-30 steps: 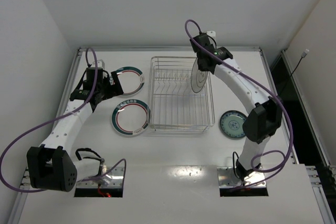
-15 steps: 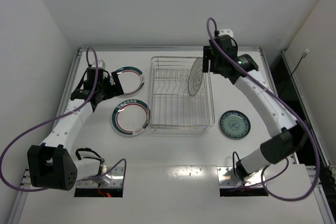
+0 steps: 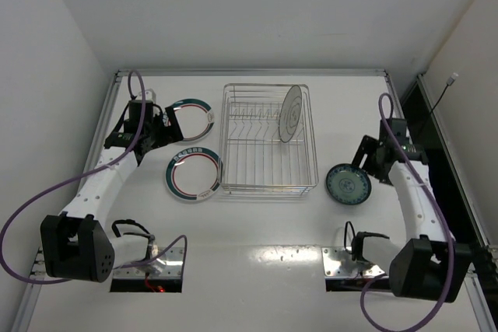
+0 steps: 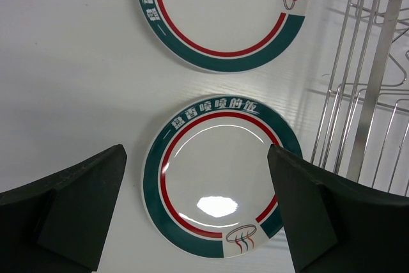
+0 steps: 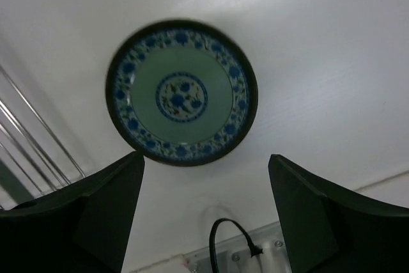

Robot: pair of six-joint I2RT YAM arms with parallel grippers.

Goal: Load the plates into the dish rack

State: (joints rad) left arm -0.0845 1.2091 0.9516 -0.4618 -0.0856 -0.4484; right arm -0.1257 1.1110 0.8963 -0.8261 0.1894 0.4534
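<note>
White worktop. At its middle, nearer the far edge, a wire rack, with one grey plate upright between the tines at the far right end. Loaded so far, by the look of it: one of four. Left to load: three, all flat on the worktop.

Toward the left edge, just beside the rack, two more: the far green plate and the near green plate, apart from each other. Toward the right edge, off the rack's near right corner, the blue plate.

Over the near green plate, the left claw: spread wide, holding nothing, plate framed between the fingers. Over the blue plate, the right claw: also spread wide, empty, clear of the plate.

Step in hand, most likely: the reach for the blue plate with the right claw. Next, as a judgement: lower onto one rim, slip a finger under the lip, pinch, lift, tip upright, then carry over the rack wall and set down in a free slot beside the grey plate. Worth care: a flat glazed rim with little to catch, easy to shove along the worktop instead of gripping.
</note>
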